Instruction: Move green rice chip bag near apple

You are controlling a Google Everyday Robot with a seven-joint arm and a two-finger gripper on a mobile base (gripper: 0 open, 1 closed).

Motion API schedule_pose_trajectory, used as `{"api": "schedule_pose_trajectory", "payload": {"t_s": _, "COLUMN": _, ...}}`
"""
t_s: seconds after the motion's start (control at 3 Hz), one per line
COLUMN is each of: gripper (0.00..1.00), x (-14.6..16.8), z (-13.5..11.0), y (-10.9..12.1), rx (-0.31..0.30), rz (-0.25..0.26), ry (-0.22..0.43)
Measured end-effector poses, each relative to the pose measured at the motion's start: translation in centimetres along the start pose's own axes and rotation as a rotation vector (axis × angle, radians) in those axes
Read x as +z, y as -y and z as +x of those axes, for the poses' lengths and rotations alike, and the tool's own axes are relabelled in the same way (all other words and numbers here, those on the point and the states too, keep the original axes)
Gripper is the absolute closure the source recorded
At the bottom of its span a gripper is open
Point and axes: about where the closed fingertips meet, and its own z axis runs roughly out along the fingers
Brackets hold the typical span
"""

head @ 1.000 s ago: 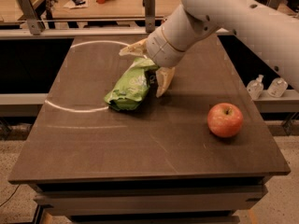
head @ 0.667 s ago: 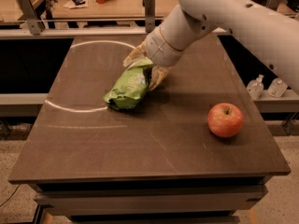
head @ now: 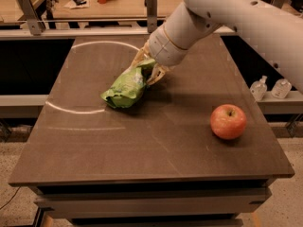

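Note:
The green rice chip bag (head: 125,86) lies crumpled on the dark table (head: 142,145), left of the middle. My gripper (head: 149,69) reaches down from the white arm at the upper right and is closed around the bag's far right end, with the pale fingers (head: 138,60) on either side of it. The bag's lower end still rests on the table. The red-orange apple (head: 228,121) sits on the table near the right edge, well apart from the bag, to its right and nearer the camera.
A white arc (head: 71,110) is marked on the table's left half. Two small clear bottles (head: 259,87) stand on a ledge beyond the table's right edge. Metal posts (head: 28,13) and another table with clutter stand behind.
The fingers, spread wide over the bag's far end a second ago, have come together around it. The bag has shifted slightly to the left, and the apple has stayed in place.

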Motion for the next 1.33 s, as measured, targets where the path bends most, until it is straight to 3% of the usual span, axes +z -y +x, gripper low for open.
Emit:
{"api": "schedule_pose_trajectory", "payload": {"t_s": 0.33, "gripper": 1.00, "x": -2.1, "z": 0.6, "y": 0.0, "rx": 0.001, "rz": 0.018, "ry": -0.040}}
{"api": "schedule_pose_trajectory", "payload": {"t_s": 0.67, "gripper": 1.00, "x": -5.1, "z": 1.6, "y": -1.0, "rx": 0.024, "rz": 0.028, "ry": -0.082}}
{"api": "schedule_pose_trajectory", "payload": {"t_s": 1.33, "gripper": 1.00, "x": -9.2, "z": 2.9, "y": -6.5, "rx": 0.110, "rz": -0.041, "ry": -0.146}}
